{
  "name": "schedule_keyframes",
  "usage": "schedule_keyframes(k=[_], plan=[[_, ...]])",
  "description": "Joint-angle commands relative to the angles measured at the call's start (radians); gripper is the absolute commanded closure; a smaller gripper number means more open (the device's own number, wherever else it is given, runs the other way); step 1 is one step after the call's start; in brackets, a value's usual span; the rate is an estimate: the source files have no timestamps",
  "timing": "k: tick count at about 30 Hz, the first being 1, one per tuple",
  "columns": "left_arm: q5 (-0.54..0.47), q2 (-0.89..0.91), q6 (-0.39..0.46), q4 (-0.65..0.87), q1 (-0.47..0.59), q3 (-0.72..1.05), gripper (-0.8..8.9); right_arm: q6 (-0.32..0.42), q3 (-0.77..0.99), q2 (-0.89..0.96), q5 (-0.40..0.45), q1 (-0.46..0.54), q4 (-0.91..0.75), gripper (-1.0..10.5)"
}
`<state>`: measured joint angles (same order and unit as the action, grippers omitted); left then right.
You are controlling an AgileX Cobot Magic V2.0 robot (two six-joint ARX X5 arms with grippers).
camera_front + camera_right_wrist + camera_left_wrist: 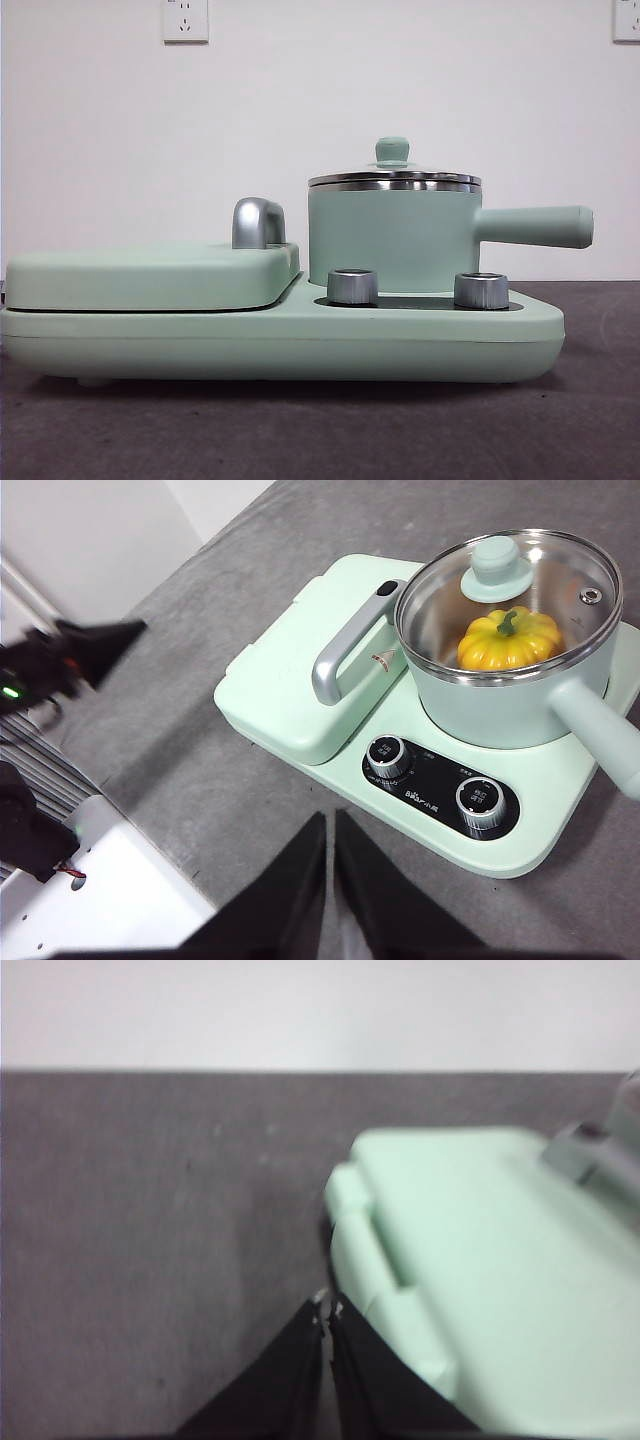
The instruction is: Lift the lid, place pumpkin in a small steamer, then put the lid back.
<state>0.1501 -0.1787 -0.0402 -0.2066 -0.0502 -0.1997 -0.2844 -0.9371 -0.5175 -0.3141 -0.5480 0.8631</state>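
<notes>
The small steamer [392, 238] [515, 695] stands on the right half of a mint-green cooker base, its long handle [535, 226] pointing right. The glass lid [394, 177] [510, 590] with its mint knob sits on the steamer's rim. Through the glass I see the yellow-orange pumpkin [510, 638] resting inside the pot. My right gripper [330, 825] hovers shut above the table in front of the cooker's dials. My left gripper [327, 1312] is shut beside the corner of the flat griddle cover [490, 1260]. Neither gripper appears in the front view.
The cooker base [280, 340] carries two chrome dials [352, 286] [481, 290] and a flat griddle cover [150, 272] with a chrome handle [257, 222]. Grey table surface lies around it. Robot hardware and a white box [90, 900] stand off the table's edge.
</notes>
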Motion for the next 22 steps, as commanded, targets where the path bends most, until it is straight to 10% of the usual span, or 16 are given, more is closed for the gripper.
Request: schedule_keyframes(k=[1,22], plan=[[-0.032,0.035,-0.043,0.079,0.010,0.078,7.94,0.011,-0.007,-0.003,0.000,-0.006,-0.011,9.4],[-0.084,0.176,-0.005,0.021,0.078,0.187,7.94,0.011,-0.007,-0.003,0.000,-0.006,-0.011,9.4]])
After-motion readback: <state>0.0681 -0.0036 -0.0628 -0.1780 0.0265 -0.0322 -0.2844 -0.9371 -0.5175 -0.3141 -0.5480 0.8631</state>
